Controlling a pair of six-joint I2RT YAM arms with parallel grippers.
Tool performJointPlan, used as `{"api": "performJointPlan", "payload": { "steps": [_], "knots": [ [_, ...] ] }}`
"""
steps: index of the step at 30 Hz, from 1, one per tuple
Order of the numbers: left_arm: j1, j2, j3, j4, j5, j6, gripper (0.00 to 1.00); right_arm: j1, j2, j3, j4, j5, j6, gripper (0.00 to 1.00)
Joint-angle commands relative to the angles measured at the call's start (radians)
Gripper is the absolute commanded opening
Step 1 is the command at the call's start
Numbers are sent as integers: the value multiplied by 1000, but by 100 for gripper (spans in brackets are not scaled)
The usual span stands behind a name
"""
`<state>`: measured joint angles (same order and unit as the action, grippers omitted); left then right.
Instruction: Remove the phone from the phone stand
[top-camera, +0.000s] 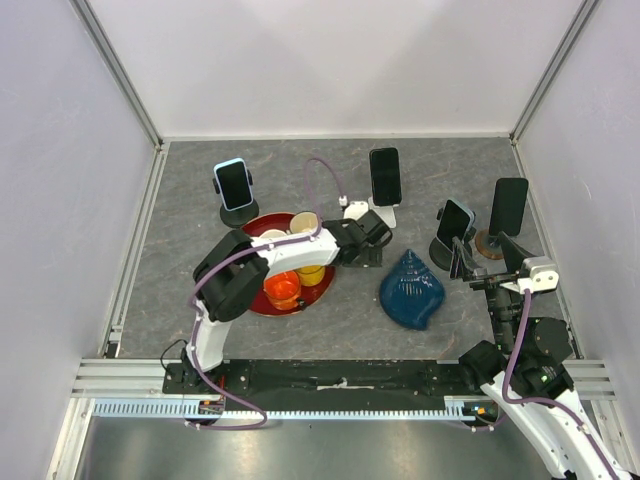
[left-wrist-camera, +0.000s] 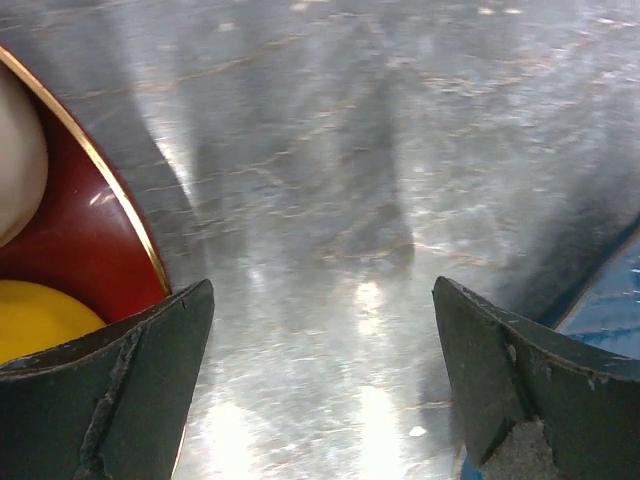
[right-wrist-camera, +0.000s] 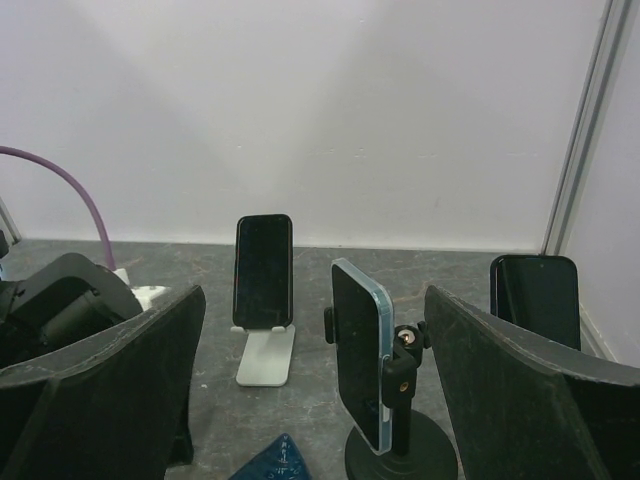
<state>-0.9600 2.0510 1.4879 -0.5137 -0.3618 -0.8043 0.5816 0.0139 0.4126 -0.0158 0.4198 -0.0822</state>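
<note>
Four phones stand on the table (top-camera: 180, 250), each on its own stand, so four stands as well: one at the left (top-camera: 232, 184), one in the middle on a white stand (top-camera: 385, 175), one held in a black clamp stand (top-camera: 455, 220), and a dark one at the far right (top-camera: 509, 205). The right gripper (right-wrist-camera: 312, 330) has its jaws wide apart and empty, and it faces the clamped phone (right-wrist-camera: 358, 365), which stands upright and edge-on on its round-footed stand (right-wrist-camera: 400, 410). By that aim, this is probably the one to lift. It should be stiff, fairly light, and slick on its glass face, and it could crack if dropped. The long side edges above the clamp look the safest hold, and the light stand may tip or come up with it. The left gripper (left-wrist-camera: 322, 300) hangs over bare table with its jaws also spread and holding nothing, between one red plate (left-wrist-camera: 95, 235) of cups and one blue shell (top-camera: 412, 290). The cups are partly hidden under the arm, so their number is unclear.
</note>
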Motion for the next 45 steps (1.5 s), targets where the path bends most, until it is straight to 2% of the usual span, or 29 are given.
{"api": "performJointPlan", "payload": {
  "steps": [1, 11, 18, 26, 36, 45],
  "knots": [
    [78, -95, -109, -103, -98, -50, 98, 11, -9, 26, 19, 8, 1, 98],
    [125, -222, -276, -88, -115, -61, 98, 11, -9, 26, 19, 11, -1, 98],
    [188, -344, -454, -86, -126, -58, 98, 11, -9, 26, 19, 16, 1, 98],
    [320, -509, -641, -74, -135, -41, 98, 12, -11, 25, -4, 17, -1, 98],
    [526, -692, -770, -42, -129, -4, 98, 12, -9, 23, -4, 16, -4, 98],
    [595, -770, -822, -19, -101, 4, 98, 12, -11, 26, -9, 17, -1, 98]
  ]
}}
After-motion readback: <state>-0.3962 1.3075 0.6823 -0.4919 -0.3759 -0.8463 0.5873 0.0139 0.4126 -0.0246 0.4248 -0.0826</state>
